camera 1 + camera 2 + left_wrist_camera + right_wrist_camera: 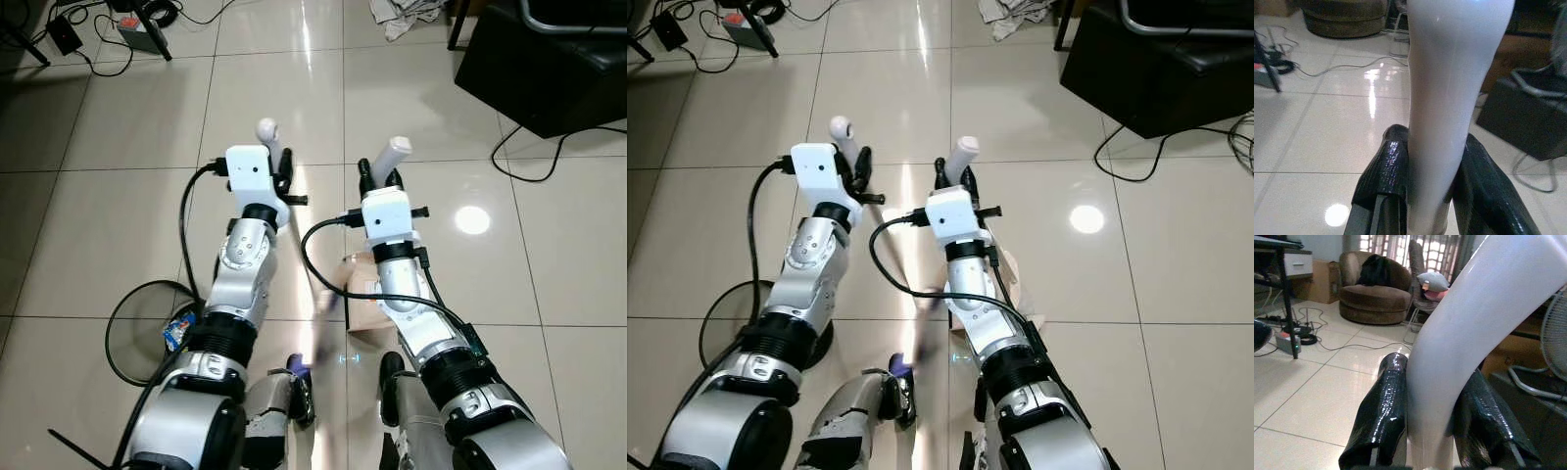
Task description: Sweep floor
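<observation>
Left eye view: left gripper point(281, 164) and right gripper point(384, 176) each clamp a white handle point(267, 129), point(394, 152) standing upright, its long axis running down toward the tiled floor point(127, 127) between both arms.

White handles point(395, 154), glossy black fingers point(1382, 416) (scaly texture), beige tiles point(118, 196)
</observation>
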`<state>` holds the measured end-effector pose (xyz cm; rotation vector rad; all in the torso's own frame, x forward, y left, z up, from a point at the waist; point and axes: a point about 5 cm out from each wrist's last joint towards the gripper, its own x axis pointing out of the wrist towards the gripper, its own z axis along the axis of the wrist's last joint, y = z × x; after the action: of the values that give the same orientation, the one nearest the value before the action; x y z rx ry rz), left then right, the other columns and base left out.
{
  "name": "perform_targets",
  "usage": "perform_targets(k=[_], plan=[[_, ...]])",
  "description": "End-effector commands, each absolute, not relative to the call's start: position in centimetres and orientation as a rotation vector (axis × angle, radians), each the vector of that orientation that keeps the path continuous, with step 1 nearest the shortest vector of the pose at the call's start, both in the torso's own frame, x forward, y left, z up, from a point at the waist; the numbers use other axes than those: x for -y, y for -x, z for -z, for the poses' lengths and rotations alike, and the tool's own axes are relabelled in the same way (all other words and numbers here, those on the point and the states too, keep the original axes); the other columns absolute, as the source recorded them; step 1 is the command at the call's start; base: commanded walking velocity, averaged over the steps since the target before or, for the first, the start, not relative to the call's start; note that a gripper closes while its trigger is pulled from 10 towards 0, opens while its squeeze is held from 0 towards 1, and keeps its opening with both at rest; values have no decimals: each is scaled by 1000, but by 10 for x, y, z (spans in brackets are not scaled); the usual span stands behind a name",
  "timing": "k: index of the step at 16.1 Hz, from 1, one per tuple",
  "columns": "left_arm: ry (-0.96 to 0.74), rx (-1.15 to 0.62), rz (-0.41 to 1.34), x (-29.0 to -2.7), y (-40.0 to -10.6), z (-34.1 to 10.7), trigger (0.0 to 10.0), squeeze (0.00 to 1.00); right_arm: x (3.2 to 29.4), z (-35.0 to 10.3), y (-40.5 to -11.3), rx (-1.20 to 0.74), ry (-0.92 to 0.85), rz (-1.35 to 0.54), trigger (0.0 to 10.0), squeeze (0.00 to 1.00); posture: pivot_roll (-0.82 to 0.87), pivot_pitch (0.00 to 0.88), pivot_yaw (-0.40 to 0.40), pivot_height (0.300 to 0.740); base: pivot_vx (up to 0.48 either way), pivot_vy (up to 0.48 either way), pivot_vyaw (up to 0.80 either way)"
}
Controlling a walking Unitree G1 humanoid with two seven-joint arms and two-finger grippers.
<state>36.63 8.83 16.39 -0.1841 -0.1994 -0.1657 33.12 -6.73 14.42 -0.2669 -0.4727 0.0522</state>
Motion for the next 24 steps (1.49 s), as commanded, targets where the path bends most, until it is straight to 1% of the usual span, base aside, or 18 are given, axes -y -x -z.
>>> perform_targets(k=[1, 3, 6, 7, 9, 10, 11, 13, 14, 16, 18, 22, 24], plan=[[273, 186, 180, -84, -365, -163, 10000, 0, 66, -135, -327, 422, 194, -23, 10000, 0, 76, 356, 135, 740, 0, 0, 0], [280, 206, 240, -79, -365, -169, 10000, 0, 68, -137, -328, 426, 176, -17, 10000, 0, 70, 341, 137, 740, 0, 0, 0], [211, 234, 345, -73, -364, -173, 10000, 0, 75, -135, -327, 424, 191, -13, 10000, 0, 64, 337, 144, 740, 0, 0, 0], [167, 278, 476, -66, -359, -183, 10000, 0, 78, -133, -326, 424, 197, -11, 10000, 0, 57, 328, 143, 740, 0, 0, 0], [116, 345, 586, -66, -355, -196, 10000, 0, 79, -131, -326, 417, 203, -13, 10000, 0, 56, 319, 139, 740, 0, 0, 0], [97, 395, 607, -72, -355, -207, 10000, 0, 79, -130, -325, 413, 202, -16, 10000, 0, 56, 319, 139, 740, 0, 0, 0], [94, 407, 604, -74, -356, -210, 10000, 0, 79, -129, -324, 412, 202, -17, 10000, 0, 56, 319, 139, 740, 0, 0, 0], [-1, 479, 583, -84, -361, -222, 10000, 0, 76, -128, -322, 409, 198, -27, 10000, 0, 61, 319, 140, 740, 0, 0, 0], [-20, 495, 591, -86, -362, -226, 10000, 0, 75, -127, -321, 409, 198, -29, 10000, 0, 60, 320, 141, 740, 0, 0, 0], [-12, 547, 614, -89, -363, -240, 10000, 0, 76, -126, -320, 405, 195, -27, 10000, 0, 62, 331, 144, 740, 0, 0, 0], [-31, 580, 613, -88, -365, -244, 10000, 0, 77, -123, -318, 398, 193, -23, 10000, 0, 58, 330, 145, 740, 0, 0, 0], [-100, 552, 580, -83, -372, -232, 10000, 0, 75, -122, -315, 396, 193, -23, 10000, 0, 53, 350, 155, 740, 0, 0, 0], [-165, 500, 582, -74, -372, -212, 10000, 0, 75, -121, -311, 396, 191, -21, 10000, 0, 47, 367, 161, 740, 0, 0, 0]])
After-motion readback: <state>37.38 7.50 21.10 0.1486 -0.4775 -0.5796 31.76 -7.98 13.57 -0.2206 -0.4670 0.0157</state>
